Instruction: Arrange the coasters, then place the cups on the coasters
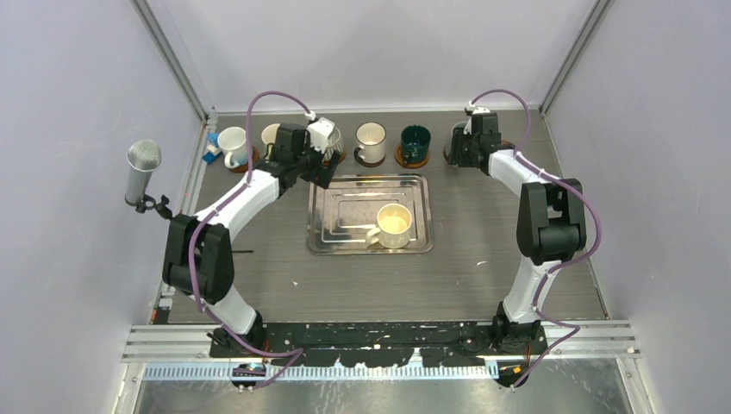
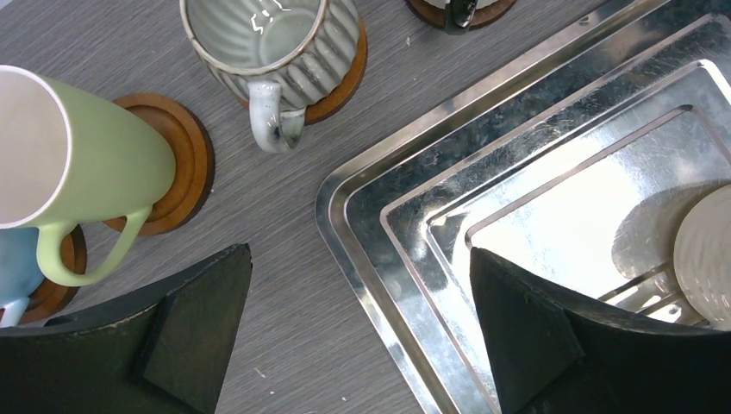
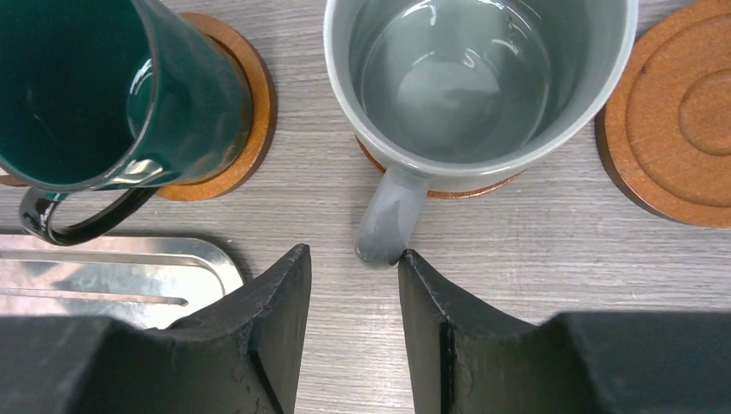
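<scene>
Grey mug (image 3: pixel 478 82) rests on a coaster (image 3: pixel 465 190), right fingers (image 3: pixel 259 336) parted.

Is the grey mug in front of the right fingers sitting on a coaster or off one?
On one. The grey mug stands upright and empty over a brown coaster, whose rim shows beneath its base in the right wrist view.

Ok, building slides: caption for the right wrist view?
Right gripper, jaws apart, at the handle of a grey ceramic mug seated on a round orange-brown wooden coaster.
</scene>
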Available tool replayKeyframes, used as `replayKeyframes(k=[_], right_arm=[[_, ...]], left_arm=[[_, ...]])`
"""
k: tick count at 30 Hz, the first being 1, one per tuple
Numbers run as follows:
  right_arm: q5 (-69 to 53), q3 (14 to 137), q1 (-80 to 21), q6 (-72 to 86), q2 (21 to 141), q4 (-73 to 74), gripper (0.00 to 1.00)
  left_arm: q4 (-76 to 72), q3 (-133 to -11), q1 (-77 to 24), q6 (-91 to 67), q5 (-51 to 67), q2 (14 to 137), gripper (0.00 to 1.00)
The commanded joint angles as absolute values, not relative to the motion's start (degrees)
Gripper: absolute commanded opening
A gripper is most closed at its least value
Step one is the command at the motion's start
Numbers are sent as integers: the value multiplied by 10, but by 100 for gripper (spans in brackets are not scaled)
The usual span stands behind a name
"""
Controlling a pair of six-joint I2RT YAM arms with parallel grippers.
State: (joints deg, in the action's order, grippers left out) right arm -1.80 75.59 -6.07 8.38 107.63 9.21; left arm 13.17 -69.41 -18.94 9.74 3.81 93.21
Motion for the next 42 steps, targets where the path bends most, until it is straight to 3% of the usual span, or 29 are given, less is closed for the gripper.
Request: replayKeyframes(k=[1,5,16,25,32,42], right_arm=[[-31,788,-69,99,1067,87,48],[-34,784,-69,93,1051,107,49],[-56,765,-68,64,972,179,66],[-194,767,-68,-67,938,319,67],[-305,702,-87,-212,904,426,65],[-311,721,-131,-172,972,376,61]], left_arm=[[140,-716,-185,118,67,924,100],[167,-711,-185,145,117,911,100],[321,-663,-192,299,345,841,100],[286,-618,-274,309,331,849,99],[242,-631,-306,290,340,921,85],[198,-622,-332,275,322,956,82]])
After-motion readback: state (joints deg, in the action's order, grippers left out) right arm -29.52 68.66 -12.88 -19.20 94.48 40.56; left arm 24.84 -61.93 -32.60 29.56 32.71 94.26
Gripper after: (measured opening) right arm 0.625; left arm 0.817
